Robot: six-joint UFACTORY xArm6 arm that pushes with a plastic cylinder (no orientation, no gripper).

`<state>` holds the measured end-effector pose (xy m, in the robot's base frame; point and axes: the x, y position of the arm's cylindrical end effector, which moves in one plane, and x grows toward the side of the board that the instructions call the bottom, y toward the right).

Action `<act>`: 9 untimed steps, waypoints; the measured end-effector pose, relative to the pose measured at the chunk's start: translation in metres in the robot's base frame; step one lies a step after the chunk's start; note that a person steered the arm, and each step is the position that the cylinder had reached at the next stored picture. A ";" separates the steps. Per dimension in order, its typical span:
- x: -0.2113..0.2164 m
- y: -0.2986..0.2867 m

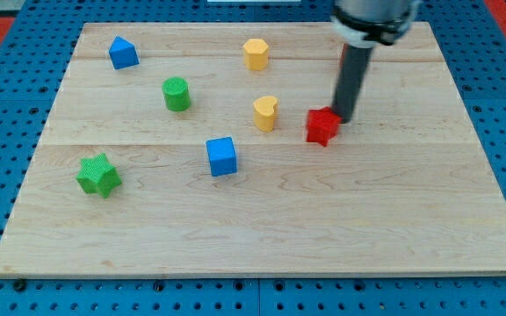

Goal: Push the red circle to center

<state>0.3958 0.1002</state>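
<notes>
A red block [321, 126] sits right of the board's middle; its shape looks angular, more star-like than round, and I cannot make out a red circle as such. My tip [343, 118] is at the red block's upper right edge, touching or nearly touching it. The dark rod rises from there toward the view's top. A yellow heart-like block [265, 113] lies just left of the red block.
A yellow hexagon-like block [256, 53] is at top centre. A blue cube [222, 156] is near the middle. A green cylinder [177, 94], a blue block [123, 53] and a green star [98, 175] lie on the left. The wooden board [367, 228] sits on blue pegboard.
</notes>
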 end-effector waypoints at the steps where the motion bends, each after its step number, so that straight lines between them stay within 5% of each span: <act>1: -0.038 0.053; 2: -0.115 0.138; 3: -0.169 0.160; 4: -0.176 0.093; 8: -0.087 -0.005; 9: -0.116 0.006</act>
<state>0.2797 0.1067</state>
